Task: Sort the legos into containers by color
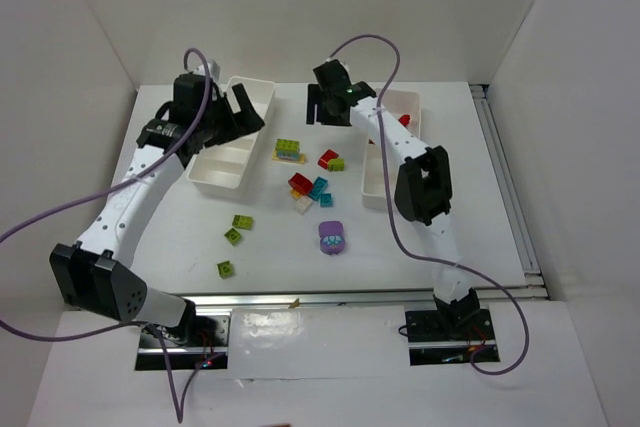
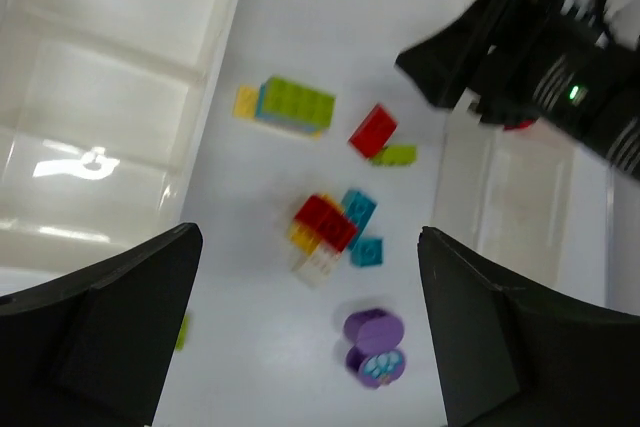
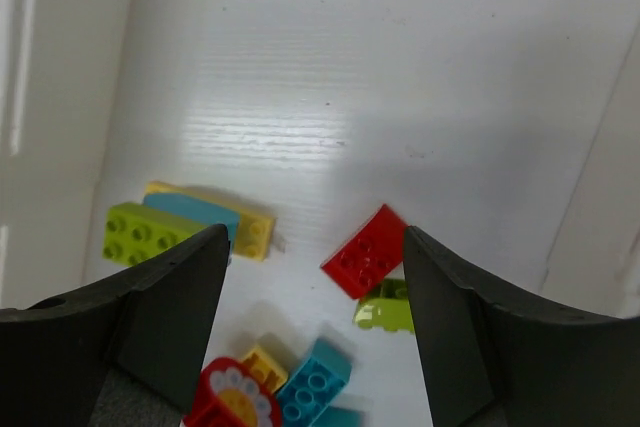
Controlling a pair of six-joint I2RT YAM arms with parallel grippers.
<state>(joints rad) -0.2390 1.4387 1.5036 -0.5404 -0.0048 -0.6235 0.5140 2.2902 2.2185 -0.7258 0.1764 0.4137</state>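
Loose legos lie mid-table between two white containers, the left tray (image 1: 222,169) and the right tray (image 1: 378,179). There is a lime, teal and yellow stack (image 1: 289,150), a red brick (image 1: 328,158) beside a lime one (image 1: 338,164), a red, teal, yellow and white cluster (image 1: 306,190), a purple rounded piece (image 1: 332,238) and three lime bricks (image 1: 236,231). My left gripper (image 1: 246,107) hangs open over the left tray, holding nothing. My right gripper (image 3: 312,232) is open above the table, and the red brick (image 3: 367,252) lies below between its fingers.
A red piece (image 1: 404,120) lies in the right tray. The right arm (image 2: 560,67) crosses the left wrist view's upper right. White walls close in the table on three sides. Purple cables loop above both arms.
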